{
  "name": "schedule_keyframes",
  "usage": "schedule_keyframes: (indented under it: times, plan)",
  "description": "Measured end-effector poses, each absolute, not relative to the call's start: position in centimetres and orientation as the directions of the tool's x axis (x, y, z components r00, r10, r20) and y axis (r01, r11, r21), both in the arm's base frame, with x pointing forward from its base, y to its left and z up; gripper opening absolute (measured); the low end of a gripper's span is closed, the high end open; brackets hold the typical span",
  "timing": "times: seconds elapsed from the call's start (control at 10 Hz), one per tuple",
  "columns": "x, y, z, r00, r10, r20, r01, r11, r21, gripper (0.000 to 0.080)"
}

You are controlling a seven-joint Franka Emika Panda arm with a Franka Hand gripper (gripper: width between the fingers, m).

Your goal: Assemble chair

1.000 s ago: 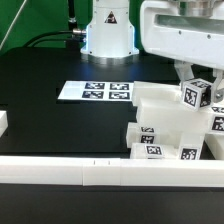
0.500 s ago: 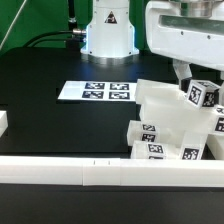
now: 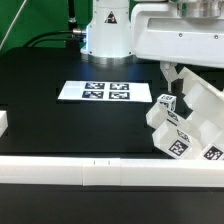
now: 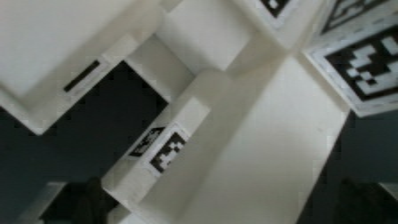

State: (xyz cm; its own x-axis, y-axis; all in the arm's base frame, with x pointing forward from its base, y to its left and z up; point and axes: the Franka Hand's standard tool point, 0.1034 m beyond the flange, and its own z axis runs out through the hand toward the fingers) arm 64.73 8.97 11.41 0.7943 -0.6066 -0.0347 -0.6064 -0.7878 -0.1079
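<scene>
Exterior view: we are looking from low at the near edge of the black table [image 3: 40, 110], over the white border rail [image 3: 70, 170], and facing the robot base [image 3: 108, 35] at the far side. We are seeing the marker board [image 3: 95, 91] at mid-distance and the chair parts [image 3: 190, 125] close by on the exterior view's right. Wrist view: we are looking from the arm's wrist, very near, onto those same chair parts [image 4: 267, 130], which are filling the frame, slightly blurred.

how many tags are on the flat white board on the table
4 tags, in a two-by-two block on the marker board: two in the far row, two in the near row, all in the middle of the board. None appears hidden.
</scene>
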Motion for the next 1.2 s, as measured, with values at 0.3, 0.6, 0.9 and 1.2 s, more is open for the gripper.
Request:
schedule_keyframes:
  times: [0.3, 0.6, 0.9, 1.2]
  plan:
    - [64.9, 7.8, 11.5, 0.867, -0.497, -0.017, -0.496, -0.861, -0.113, 0.0649]
    - [65.3, 6.2, 12.4, 0.899, -0.438, 0.007, -0.434, -0.893, -0.118, 0.0649]
    - [65.0, 4.9, 12.0, 0.908, -0.418, 0.026, -0.413, -0.903, -0.123, 0.0649]
    - [65.0, 5.0, 12.0, 0.908, -0.417, 0.026, -0.411, -0.903, -0.122, 0.0649]
